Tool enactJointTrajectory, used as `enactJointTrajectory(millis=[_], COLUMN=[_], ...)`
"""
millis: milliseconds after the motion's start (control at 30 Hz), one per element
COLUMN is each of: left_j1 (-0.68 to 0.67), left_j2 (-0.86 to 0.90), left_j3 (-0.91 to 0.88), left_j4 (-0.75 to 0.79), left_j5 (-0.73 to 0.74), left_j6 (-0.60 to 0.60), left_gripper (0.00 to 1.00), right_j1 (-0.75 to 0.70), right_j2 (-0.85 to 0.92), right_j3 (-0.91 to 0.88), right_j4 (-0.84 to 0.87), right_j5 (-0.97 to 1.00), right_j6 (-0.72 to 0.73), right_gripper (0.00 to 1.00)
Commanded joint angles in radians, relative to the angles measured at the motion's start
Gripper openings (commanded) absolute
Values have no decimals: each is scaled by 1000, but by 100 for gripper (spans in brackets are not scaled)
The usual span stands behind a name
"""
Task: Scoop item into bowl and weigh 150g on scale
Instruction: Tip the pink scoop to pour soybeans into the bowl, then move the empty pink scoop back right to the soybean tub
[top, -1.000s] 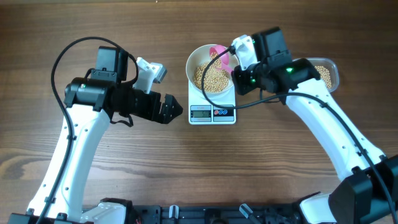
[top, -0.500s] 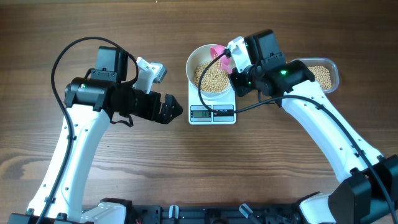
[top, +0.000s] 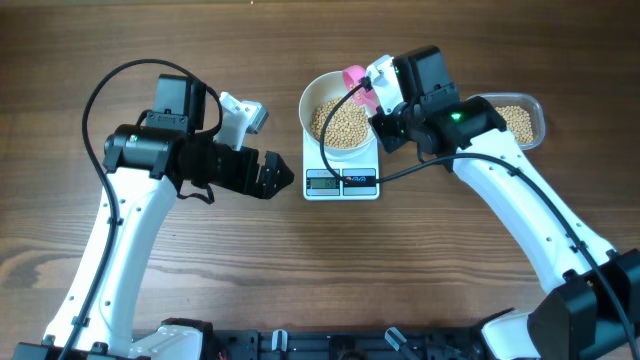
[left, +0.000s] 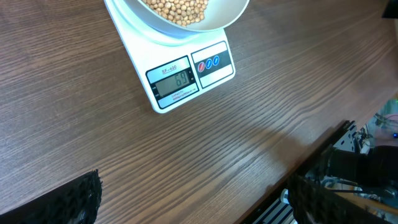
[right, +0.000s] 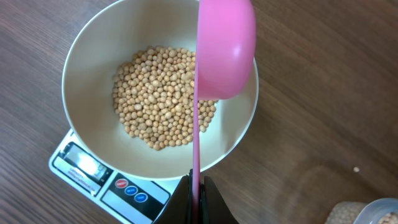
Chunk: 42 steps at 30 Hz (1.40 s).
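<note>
My left hand (top: 283, 177) hangs wide open beside the scale (top: 341, 181). On it, the white bowl (top: 310, 100) holds soybeans (top: 340, 122), loose, light and quick to roll. My right hand (right: 198, 198) pinches the thin handle of the pink scoop (right: 224, 50), which is tipped above the bowl.

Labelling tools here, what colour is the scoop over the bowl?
The scoop is pink, clearest in the right wrist view.

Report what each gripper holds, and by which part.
The right gripper pinches the pink scoop by the end of its thin handle. The left gripper is open and holds nothing.
</note>
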<state>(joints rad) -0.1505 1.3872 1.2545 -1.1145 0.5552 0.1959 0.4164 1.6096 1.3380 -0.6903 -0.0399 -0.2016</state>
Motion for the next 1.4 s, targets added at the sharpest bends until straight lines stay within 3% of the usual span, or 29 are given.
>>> enactJointTrajectory(millis=[0,333,500,667,833,933,1067,1367], left_j1=[-5,-5,-5,-5,-5,-5,-5,-5], left_j2=[-10,-10,-10,-10,-10,-10,-10,-10], left_j3=[-5,-5,-5,-5,-5,-5,-5,-5], left_j4=[0,0,0,0,0,0,0,0], left_j5=[19,19,19,19,19,19,19,19], left_j6=[-2,-2,-2,-2,-2,-2,-2,-2], left_gripper=[100,100,100,100,100,100,100,100], right_j1=[3,13,73,79,66,6,-172,-628], right_j2=[-26,-26,-26,-26,-40,-85,-174,-204], right_j3=[21,21,21,21,25,39,45,44], right_j4=[11,18,44,46,45,40,-2,-228], right_j5=[24,29,171,195,183,65,-237,-269], right_j6=[-71,-233,-301,-285,-90,9,18,17], right_gripper=[4,4,4,4,4,4,4,4])
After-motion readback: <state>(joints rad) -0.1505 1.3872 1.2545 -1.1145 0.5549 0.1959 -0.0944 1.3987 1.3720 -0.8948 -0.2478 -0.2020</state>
